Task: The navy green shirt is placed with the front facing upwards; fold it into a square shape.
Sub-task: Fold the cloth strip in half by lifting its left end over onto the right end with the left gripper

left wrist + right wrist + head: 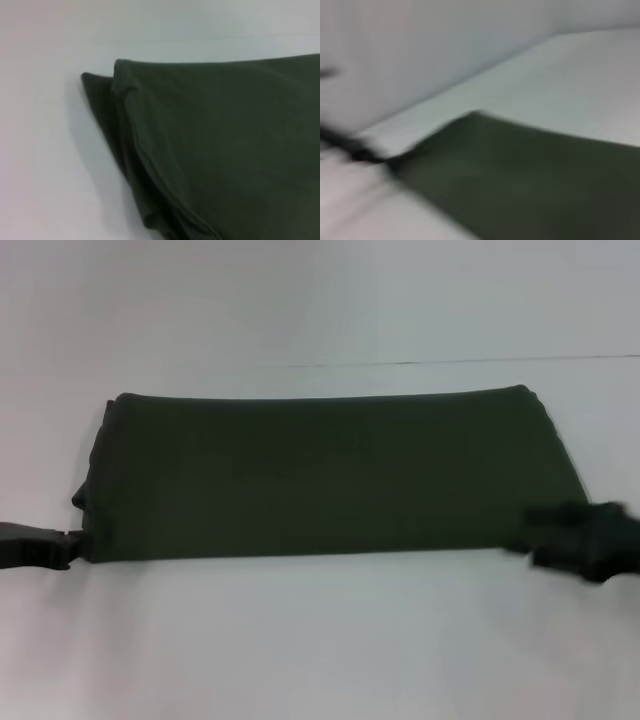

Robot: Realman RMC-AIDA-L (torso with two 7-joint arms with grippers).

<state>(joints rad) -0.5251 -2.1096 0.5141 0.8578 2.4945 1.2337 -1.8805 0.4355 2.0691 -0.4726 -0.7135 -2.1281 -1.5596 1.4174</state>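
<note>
The navy green shirt [320, 475] lies on the white table as a wide, flat band with plain cloth facing up and no lettering showing. Its layered left end [130, 150] has stacked folds, with a small flap sticking out past the edge. My left gripper [66, 545] rests on the table right at the band's near left corner. At the near right corner my right gripper [540, 537] overlaps the shirt's edge and looks smeared. In the right wrist view the shirt [530, 185] is a dark slab running away across the table.
White tabletop [320, 650] surrounds the shirt on all sides. A thin dark seam line [450, 362] crosses the table behind the shirt's far edge.
</note>
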